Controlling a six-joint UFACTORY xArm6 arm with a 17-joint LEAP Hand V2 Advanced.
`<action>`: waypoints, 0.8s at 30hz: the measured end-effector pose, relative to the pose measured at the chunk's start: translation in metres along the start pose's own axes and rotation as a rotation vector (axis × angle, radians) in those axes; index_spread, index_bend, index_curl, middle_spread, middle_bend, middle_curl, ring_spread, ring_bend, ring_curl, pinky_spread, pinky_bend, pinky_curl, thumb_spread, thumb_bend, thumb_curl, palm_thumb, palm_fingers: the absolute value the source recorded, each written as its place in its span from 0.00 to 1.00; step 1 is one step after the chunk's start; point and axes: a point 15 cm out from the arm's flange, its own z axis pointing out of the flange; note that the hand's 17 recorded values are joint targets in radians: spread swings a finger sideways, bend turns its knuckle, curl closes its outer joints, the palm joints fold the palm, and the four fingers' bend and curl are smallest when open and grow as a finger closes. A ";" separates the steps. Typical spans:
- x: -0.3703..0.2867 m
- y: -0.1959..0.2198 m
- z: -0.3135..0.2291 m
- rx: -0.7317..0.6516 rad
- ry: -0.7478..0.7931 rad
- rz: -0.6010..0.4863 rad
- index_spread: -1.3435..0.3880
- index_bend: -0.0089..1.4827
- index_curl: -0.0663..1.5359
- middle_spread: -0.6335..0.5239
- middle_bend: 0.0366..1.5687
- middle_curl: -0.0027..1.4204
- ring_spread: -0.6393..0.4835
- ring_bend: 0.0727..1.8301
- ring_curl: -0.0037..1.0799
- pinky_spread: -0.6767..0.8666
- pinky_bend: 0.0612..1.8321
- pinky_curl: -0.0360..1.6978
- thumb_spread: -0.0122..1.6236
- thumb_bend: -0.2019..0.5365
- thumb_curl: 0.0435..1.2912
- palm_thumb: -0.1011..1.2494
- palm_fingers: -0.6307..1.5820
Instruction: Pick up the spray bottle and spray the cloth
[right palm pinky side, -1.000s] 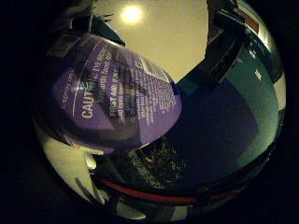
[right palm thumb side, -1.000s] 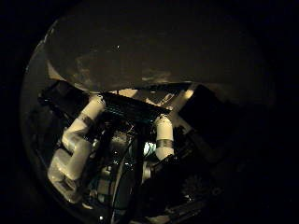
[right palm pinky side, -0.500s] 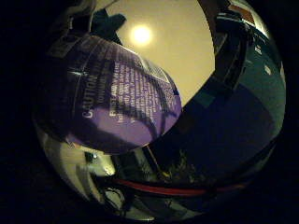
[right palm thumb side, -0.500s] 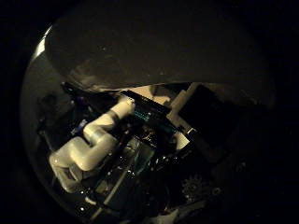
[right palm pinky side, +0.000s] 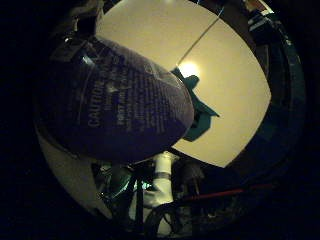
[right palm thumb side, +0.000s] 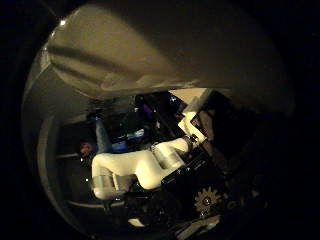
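The spray bottle (right palm pinky side: 115, 110), close against the palm, has tilted, bringing a teal cloth (right palm pinky side: 200, 112) into view.

One spray bottle (right palm pinky side: 117, 112) with a purple label sits close against the palm. One teal cloth (right palm pinky side: 200, 112) lies on the one pale table (right palm pinky side: 240, 95), at about three o'clock from the bottle.

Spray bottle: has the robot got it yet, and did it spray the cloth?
The spray bottle fills the view, close against the hand, so picking up looks done. The teal cloth lies on the table beyond it. Spraying looks left to do.
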 end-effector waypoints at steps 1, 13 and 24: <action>-0.004 -0.006 0.000 0.021 -0.017 -0.019 0.67 0.78 0.46 0.47 0.85 0.41 0.44 0.78 0.51 0.29 0.57 0.61 0.57 0.26 0.59 0.88 0.84; -0.016 -0.049 0.041 0.188 -0.269 -0.178 0.67 0.78 0.46 0.47 0.85 0.41 0.44 0.78 0.51 0.30 0.57 0.62 0.56 0.25 0.60 0.88 0.84; 0.006 -0.077 0.072 0.342 -0.446 -0.211 0.67 0.78 0.46 0.47 0.85 0.41 0.44 0.78 0.51 0.30 0.57 0.62 0.56 0.25 0.60 0.88 0.84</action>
